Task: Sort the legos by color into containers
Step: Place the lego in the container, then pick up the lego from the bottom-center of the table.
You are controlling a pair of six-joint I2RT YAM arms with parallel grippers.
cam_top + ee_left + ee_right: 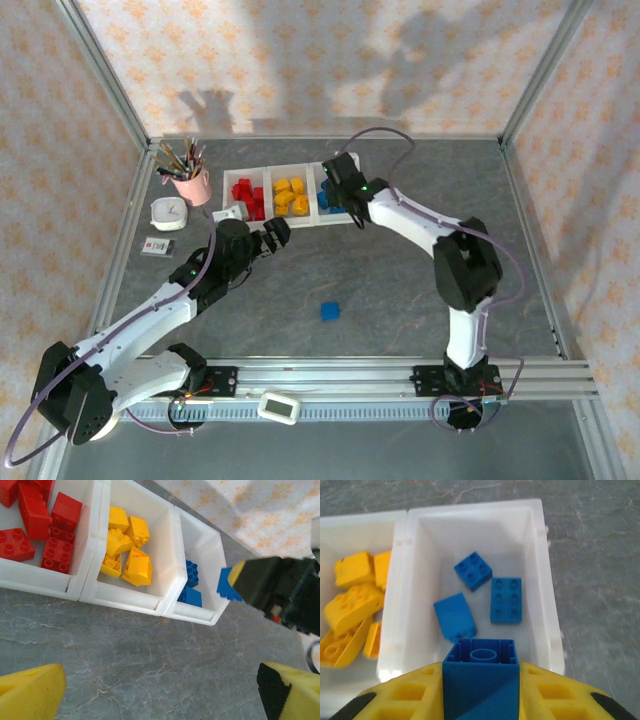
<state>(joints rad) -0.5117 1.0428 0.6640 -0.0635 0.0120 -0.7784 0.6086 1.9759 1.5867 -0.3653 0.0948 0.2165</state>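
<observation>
The grey surface (pixel 400 290) carries the containers (pixel 269 190) at its far middle, three joined white compartments in a row. The right arm (pixel 465 265) reaches far forward and bends left over the tray's right end. The left arm (pixel 140 335) stretches diagonally toward the tray's near left side and stops just short of it.

The right fingers (pixel 405 692) pinch a held blue brick (pixel 481 680), its hollow underside turned back toward the wrist. It hangs above the near edge of the blue compartment (pixel 542 580), which lies straight ahead of and below the fingers. To me, letting go here looks close, though a little more reach would centre it. The left fingers (pixel 30 695) are spread wide with nothing between them.

The red legos (pixel 245 195) fill the left compartment and the yellow legos (pixel 290 195) the middle one. Three blue ones (pixel 506 600) lie flat in the right one. One loose blue brick (pixel 330 311) sits on the open surface between the arms, well apart from the tray. The free left fingers seem nearer to it.
</observation>
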